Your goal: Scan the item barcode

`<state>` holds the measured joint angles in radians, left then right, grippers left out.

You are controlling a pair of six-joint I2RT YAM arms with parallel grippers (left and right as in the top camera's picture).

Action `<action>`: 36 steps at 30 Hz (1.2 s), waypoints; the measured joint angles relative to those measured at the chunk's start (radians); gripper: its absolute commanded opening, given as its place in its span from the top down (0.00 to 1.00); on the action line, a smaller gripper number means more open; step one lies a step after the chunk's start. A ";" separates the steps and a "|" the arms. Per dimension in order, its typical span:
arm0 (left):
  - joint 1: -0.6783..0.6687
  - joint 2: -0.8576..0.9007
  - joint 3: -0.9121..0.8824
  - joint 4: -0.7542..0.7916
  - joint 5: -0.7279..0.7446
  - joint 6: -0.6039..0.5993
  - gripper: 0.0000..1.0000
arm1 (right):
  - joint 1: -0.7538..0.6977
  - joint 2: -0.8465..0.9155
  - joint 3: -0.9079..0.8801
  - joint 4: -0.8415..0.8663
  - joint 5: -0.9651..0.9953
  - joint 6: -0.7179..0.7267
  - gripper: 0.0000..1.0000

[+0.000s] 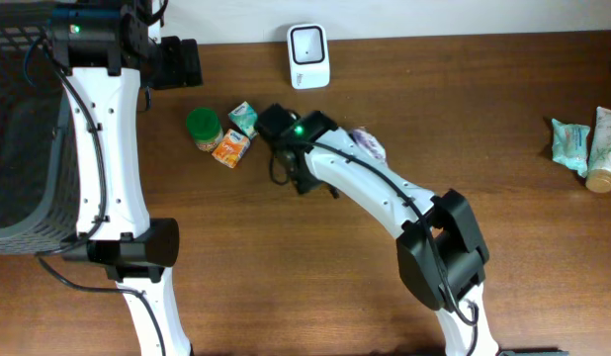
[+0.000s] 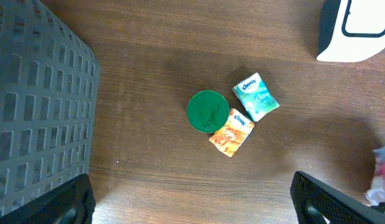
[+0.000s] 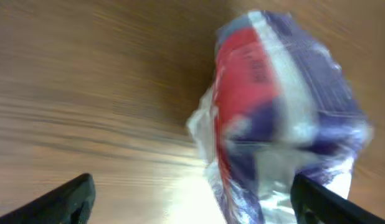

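Right arm is reaching from the lower right of the overhead frame diagonally up to centre. Right gripper is standing released, fingers wide, grasping nothing. The blurred red, white and blue packet is lying on the table just beyond. Left gripper is hovering spread wide, empty. Scanner is sitting at top centre.

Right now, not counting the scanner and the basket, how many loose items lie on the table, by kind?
Tissue packs: 2 (teal tissue pack, orange tissue pack)
Jars: 1 (green-lidded jar)
Packets: 2 (red, white and blue packet; teal packet at far right)
Tubes: 1 (tube beside it)
Total: 6
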<state>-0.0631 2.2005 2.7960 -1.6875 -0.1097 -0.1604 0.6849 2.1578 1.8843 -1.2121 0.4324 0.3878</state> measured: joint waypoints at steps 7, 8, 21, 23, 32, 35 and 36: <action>0.000 0.000 0.000 0.000 0.000 0.000 0.01 | -0.156 0.003 0.409 -0.137 -0.314 -0.079 0.01; 0.000 0.000 0.000 0.000 0.000 0.000 0.01 | -0.202 0.003 0.422 -0.158 -0.330 -0.086 0.01; 0.000 0.000 0.000 0.002 0.000 0.000 0.01 | -0.656 0.006 -0.013 0.121 -1.112 -0.579 0.01; 0.000 0.000 0.000 0.001 0.000 0.000 0.01 | -0.643 0.007 -0.125 0.254 -1.213 -0.592 0.01; 0.000 0.000 0.000 0.000 0.000 0.000 0.01 | -0.564 0.007 -0.350 0.495 -1.202 -0.517 0.22; 0.000 0.000 0.000 0.000 0.000 0.000 0.01 | -0.522 0.007 -0.388 0.515 -1.185 -0.510 0.37; 0.000 0.000 0.000 0.000 0.000 0.000 0.01 | -0.509 0.007 -0.397 0.521 -1.180 -0.505 0.47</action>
<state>-0.0631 2.2005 2.7960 -1.6871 -0.1097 -0.1604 0.1764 2.1647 1.4876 -0.6910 -0.7479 -0.1173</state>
